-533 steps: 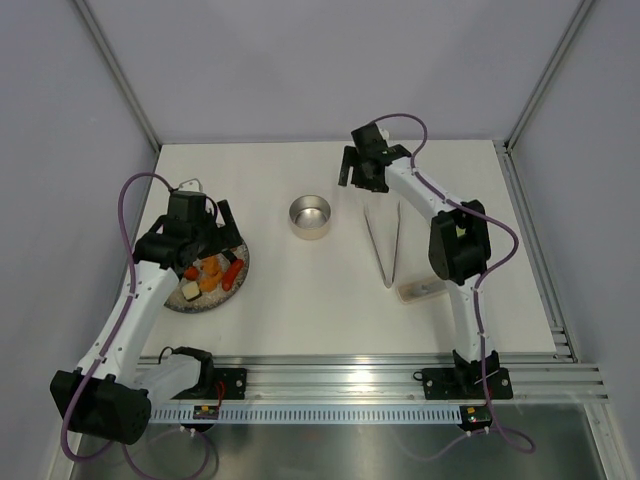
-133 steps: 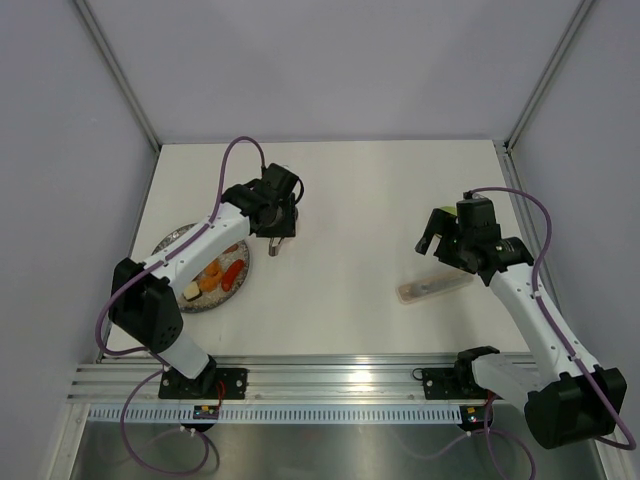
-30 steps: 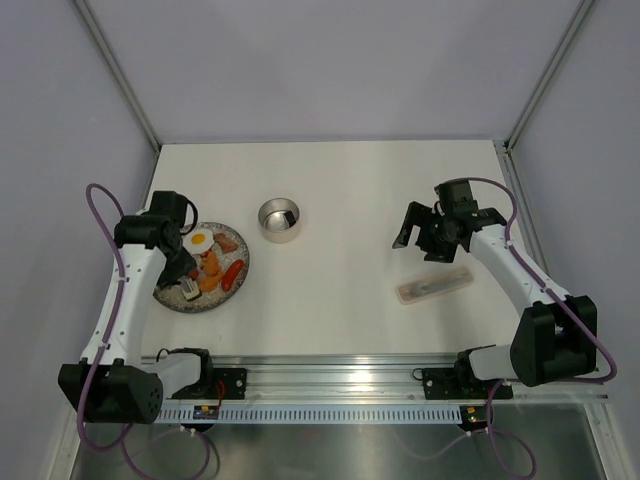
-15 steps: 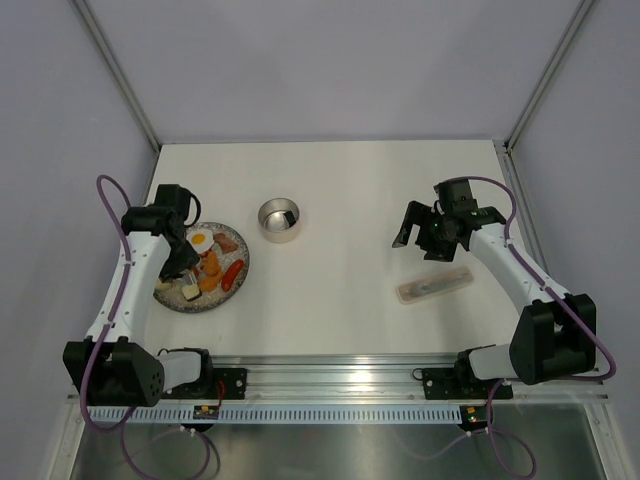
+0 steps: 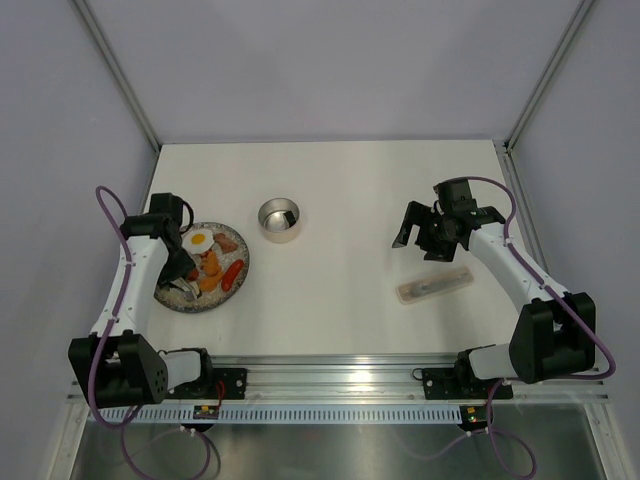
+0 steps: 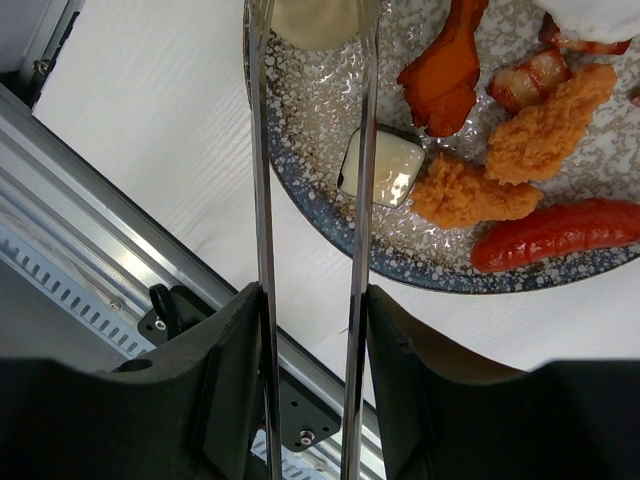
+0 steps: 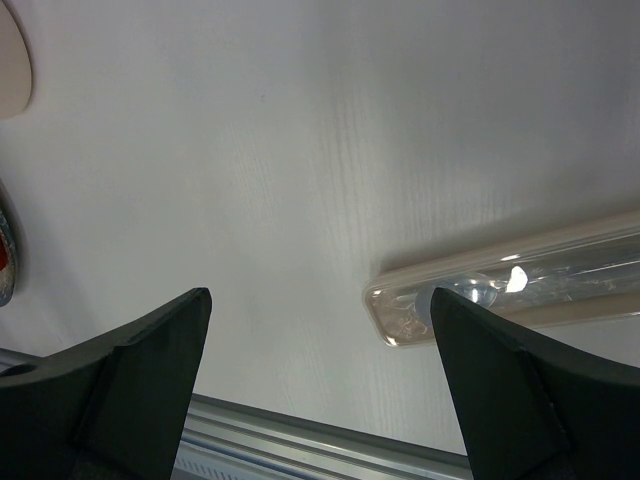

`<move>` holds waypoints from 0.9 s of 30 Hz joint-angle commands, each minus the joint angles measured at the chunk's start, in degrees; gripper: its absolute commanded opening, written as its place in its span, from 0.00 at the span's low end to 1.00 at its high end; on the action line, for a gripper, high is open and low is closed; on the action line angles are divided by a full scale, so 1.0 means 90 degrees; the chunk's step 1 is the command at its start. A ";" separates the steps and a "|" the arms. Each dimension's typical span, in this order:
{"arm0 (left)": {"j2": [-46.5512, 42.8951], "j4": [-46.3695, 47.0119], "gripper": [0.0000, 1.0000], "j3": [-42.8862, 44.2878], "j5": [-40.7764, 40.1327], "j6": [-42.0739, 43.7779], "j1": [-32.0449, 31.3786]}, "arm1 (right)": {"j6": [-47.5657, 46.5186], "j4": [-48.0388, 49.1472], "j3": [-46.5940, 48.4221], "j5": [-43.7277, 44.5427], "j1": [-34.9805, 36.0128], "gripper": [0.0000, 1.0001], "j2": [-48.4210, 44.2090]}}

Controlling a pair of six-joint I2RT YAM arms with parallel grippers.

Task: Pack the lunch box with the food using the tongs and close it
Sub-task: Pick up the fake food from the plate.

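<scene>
Two slim arms of the tongs run up the middle of the left wrist view. The left gripper is clamped on them from both sides. The arms stand apart and roughly parallel, so the tongs look partly squeezed. Their tips leave the frame at the top edge; cannot tell whether they hold anything.

Food sits on the speckled plate, left of centre in the top view:
- white cube, touching an orange chunk
- red sausage, near the plate's right rim
- fried egg, at the plate's upper edge

The lunch box stands up and to the right of the plate, with bare table between them. Something dark lies inside it, too small to name.

The right gripper hangs with jaws wide and empty, over the table beside the plastic case.

Risks, as judged:
- Pieces are crowded. Closing the tongs on the cube may catch or shove the orange chunk as well.
- The cube lies close to the rim. A skewed approach could push it off onto the table.
- Smooth metal arms on a hard toy piece give a weak pinch. The piece may slip out on the carry to the tin.
- The tongs may twist or slide between the fingers if a tip digs into the plate.
- The tin is small and likely light. A tip knocking its wall could slide it.
- No lid is identified in these views, so the closing step is uncertain.
</scene>
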 commanded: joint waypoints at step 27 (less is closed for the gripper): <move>-0.0480 -0.0430 0.00 0.1001 0.0440 0.0400 0.0199 | -0.0098 0.0049 0.0154 -0.0030 -0.0021 1.00 -0.0009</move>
